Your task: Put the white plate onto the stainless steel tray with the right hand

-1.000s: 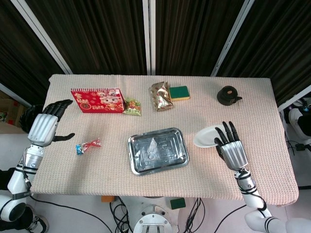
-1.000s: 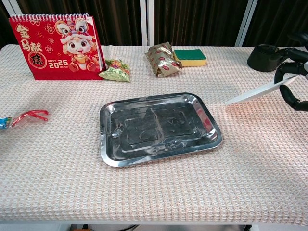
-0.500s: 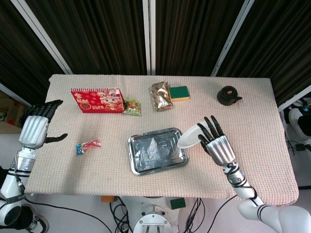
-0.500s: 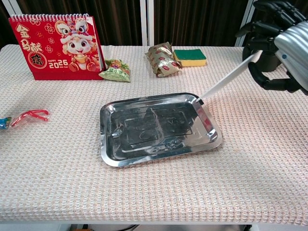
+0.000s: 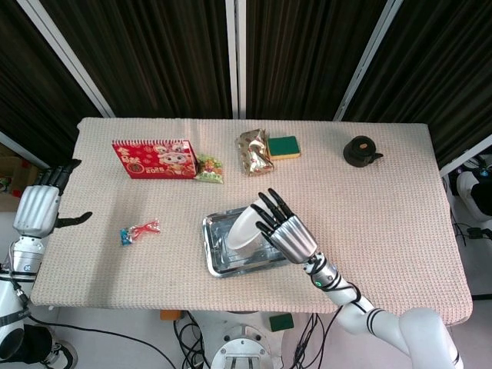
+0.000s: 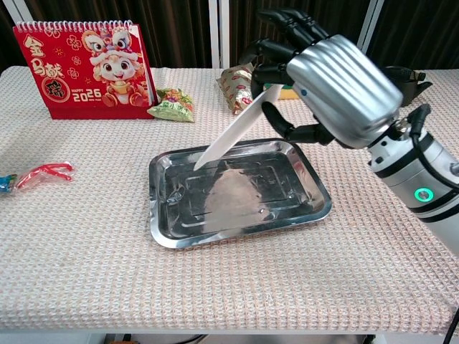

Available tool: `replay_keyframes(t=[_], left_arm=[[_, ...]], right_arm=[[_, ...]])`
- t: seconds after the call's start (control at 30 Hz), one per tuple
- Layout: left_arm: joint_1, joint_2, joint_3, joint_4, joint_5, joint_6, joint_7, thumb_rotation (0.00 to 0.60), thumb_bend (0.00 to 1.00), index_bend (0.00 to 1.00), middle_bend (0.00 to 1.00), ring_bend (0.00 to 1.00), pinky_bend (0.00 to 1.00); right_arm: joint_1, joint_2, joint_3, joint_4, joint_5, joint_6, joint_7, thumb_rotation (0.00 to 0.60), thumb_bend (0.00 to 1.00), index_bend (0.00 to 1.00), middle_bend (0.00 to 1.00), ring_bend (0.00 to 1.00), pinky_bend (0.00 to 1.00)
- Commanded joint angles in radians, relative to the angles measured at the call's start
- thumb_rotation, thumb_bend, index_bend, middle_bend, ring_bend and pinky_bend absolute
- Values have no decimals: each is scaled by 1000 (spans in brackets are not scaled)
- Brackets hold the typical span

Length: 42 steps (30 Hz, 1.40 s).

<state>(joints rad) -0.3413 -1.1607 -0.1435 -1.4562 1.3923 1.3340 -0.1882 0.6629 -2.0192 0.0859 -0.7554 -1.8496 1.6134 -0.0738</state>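
My right hand [image 5: 286, 231] [image 6: 330, 89] grips the white plate [image 5: 243, 228] [image 6: 237, 129] by its rim and holds it tilted above the stainless steel tray [image 5: 217, 254] [image 6: 170, 231], the plate's lower edge hanging over the tray's middle. The tray lies at the table's front centre, partly hidden by the hand in the head view. My left hand [image 5: 36, 209] hovers off the table's left edge, fingers apart, holding nothing.
A red calendar [image 5: 154, 158] [image 6: 86, 68], a green snack packet [image 5: 209, 171] [image 6: 172, 104], a gold packet [image 5: 254, 152] [image 6: 242, 89] and a green sponge [image 5: 284, 145] line the back. A black cup [image 5: 360, 151] sits back right. A wrapped candy [image 5: 138, 230] [image 6: 37, 175] lies at the left.
My right hand carried the plate leftward from the tray's right edge to above its middle. My left hand drew further left, away from the table.
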Motion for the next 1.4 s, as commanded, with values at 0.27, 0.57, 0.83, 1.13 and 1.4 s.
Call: replay_keyframes(t=[0.27,0.57,0.83,1.13,1.4], left_arm=[[11,-8,0,26,-3,1,-12,600,44,100,105,105,161],[9,-11,1,20,6,-4,-4,600,44,100,105,105,162],[-1,-20,2,11,9,-22,20,600,44,100,105,105,161],[-5,-21,0,0,6,-29,38,600,44,100,105,105,161],[-6,-19,2,-2,5,-37,40,600,44,100,105,105,161]], right_arm=[[17,-108,-53,158,-7,8,104,600,535,970,239,0,0],[-39,-90,-108,197,3,28,156,600,532,973,238,0,0],[-87,-36,-139,147,33,-18,164,600,493,898,206,0,0],[-88,89,-161,-80,86,-200,139,600,436,735,137,0,0],[-85,150,-164,-196,103,-271,72,600,373,603,105,0,0]])
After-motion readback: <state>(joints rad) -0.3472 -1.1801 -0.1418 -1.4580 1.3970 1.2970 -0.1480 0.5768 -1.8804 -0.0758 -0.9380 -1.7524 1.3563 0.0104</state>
